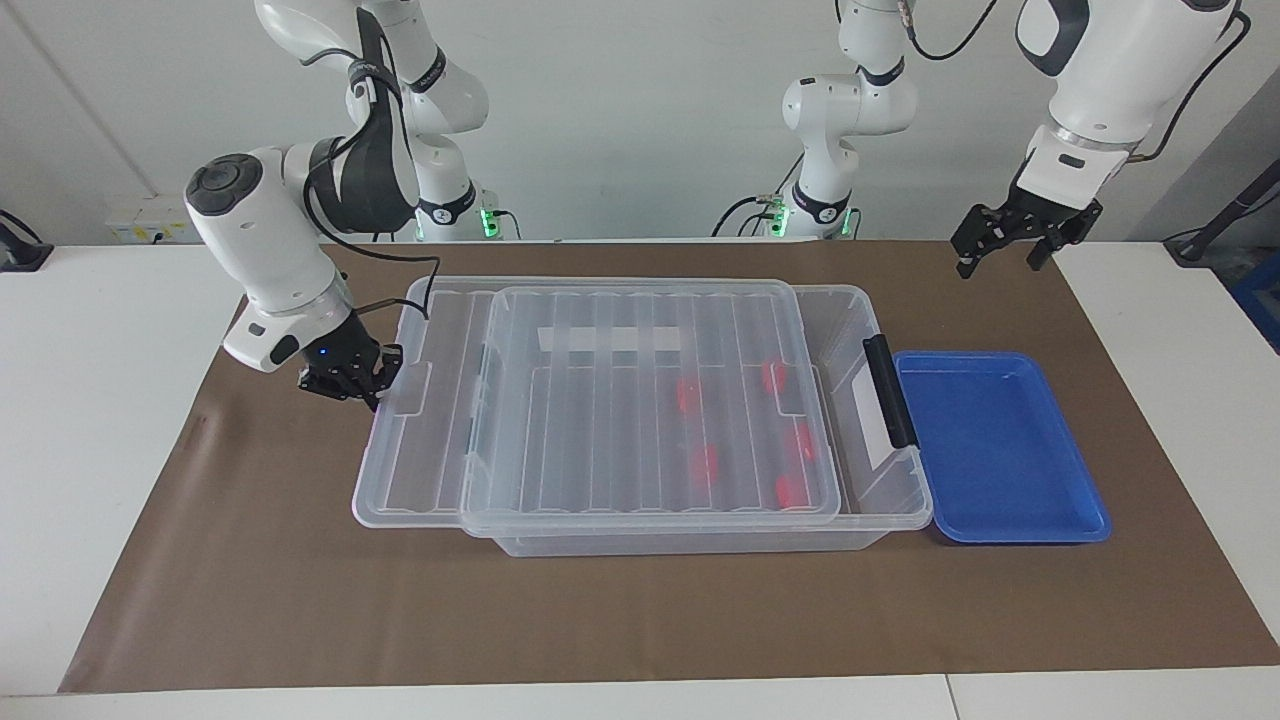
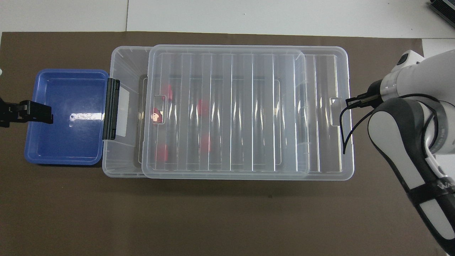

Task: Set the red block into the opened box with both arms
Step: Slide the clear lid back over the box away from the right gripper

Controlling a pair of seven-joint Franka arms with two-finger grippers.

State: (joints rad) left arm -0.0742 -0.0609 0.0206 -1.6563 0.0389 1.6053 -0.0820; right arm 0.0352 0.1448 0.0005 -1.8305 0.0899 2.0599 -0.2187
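- Right pincer (image 1: 372,388) is pressed together, tips against the lid (image 1: 600,400) tab at the right arm's end. The lid lies on the box (image 1: 890,500), covering most of it.
- Looks like the step is sliding the lid. I'd keep the push level and straight along the box so the lid doesn't skew off the rim.
- Left pincer (image 1: 1005,248) hangs spread over the mat about midway between the tabletop's front and back edges, above the blue tray (image 1: 1000,450). It holds nothing and is just waiting.
- Red blocks (image 1: 688,394) are all inside the box, blurry pink smears under the ribbed lid.
- Can't tell if the tips hook the tab or just butt it.
- Overhead, the left pincer is cut off at the edge.
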